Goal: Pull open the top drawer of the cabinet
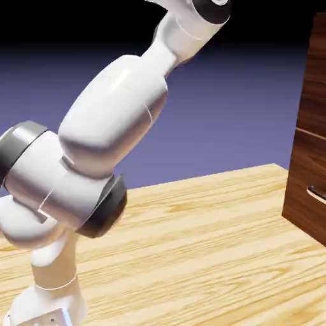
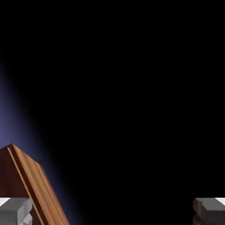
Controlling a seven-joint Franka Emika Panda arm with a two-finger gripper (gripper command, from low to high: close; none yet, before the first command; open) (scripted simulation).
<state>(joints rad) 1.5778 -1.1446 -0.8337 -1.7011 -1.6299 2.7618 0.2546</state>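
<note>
The cabinet (image 1: 309, 159) stands at the exterior view's right edge, dark reddish-brown and cut off by the frame. Its top drawer (image 1: 316, 76) is the upper panel above a thin pale seam; it looks flush with the front below it. That lower front carries a small curved silvery handle (image 1: 316, 191). The white arm (image 1: 114, 121) climbs from the lower left and leaves the picture at the top, so the hand is out of that view. In the hand view my gripper (image 2: 112, 214) is open, its grey fingertips (image 2: 15, 211) far apart with nothing between them. A wooden corner of the cabinet (image 2: 26, 184) shows at lower left.
The pale wood tabletop (image 1: 204, 255) stretches between the robot's base (image 1: 48, 305) and the cabinet. Most of the hand view is black, with a strip of blue-violet backdrop (image 2: 13, 118) at the left.
</note>
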